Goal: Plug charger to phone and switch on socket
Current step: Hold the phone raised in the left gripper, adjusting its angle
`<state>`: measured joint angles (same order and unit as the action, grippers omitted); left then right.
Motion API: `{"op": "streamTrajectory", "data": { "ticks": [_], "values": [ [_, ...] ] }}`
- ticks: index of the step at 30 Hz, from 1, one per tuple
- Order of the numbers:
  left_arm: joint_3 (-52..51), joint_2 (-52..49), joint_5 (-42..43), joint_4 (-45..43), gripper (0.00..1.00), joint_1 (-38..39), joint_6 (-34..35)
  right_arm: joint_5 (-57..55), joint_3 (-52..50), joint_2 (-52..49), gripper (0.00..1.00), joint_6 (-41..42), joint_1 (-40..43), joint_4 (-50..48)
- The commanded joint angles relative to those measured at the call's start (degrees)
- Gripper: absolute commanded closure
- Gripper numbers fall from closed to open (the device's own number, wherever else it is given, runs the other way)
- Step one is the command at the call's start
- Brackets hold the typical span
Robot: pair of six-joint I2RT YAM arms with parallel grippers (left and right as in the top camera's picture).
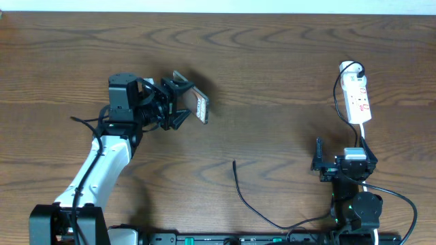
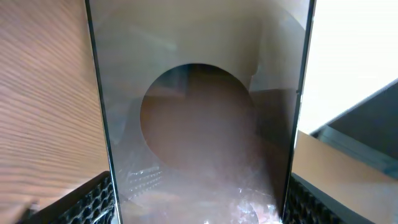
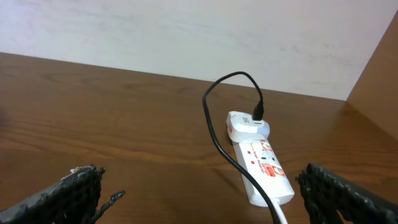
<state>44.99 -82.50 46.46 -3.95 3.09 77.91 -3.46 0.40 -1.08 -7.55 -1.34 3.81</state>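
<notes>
Left gripper [image 1: 178,103]: I see it clenched on the phone [image 1: 199,105], which is held tilted in the air at left centre.
Right gripper [image 3: 199,200]: jaws spread wide, holding nothing, near the socket [image 1: 357,99].
Charger [image 1: 242,196]: its free tip lies on the table [image 1: 272,54] between my arms, well apart from the phone.

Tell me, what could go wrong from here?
The phone is held tilted in the left hand by its edges; it might slip out. The charger tip lies flat on the table, thin and probably hard to pick up. Its cable is plugged in at the socket, so tugging could drag that.
</notes>
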Motion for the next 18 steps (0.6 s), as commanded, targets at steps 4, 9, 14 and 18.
{"op": "streamTrajectory", "data": {
  "ticks": [4, 9, 14, 18],
  "values": [
    [1.4, 1.3, -6.3, 4.0, 0.93, -0.1, -6.4, -0.5, -0.1, 0.0, 0.01, 0.9, 0.2, 0.2],
    [1.4, 1.3, -10.1, 8.7, 0.93, -0.1, -7.2, -0.5, -0.1, 0.0, 0.01, 0.8, 0.2, 0.0],
    [1.4, 1.3, -10.1, 10.2, 0.93, -0.1, -7.9, -0.5, -0.1, 0.0, 0.01, 0.8, 0.2, 0.1],
    [1.4, 1.3, -10.1, 10.1, 0.93, -0.1, -7.9, -1.5, -0.1, 0.0, 0.01, 1.4, 0.2, -4.6]
  ]
}}
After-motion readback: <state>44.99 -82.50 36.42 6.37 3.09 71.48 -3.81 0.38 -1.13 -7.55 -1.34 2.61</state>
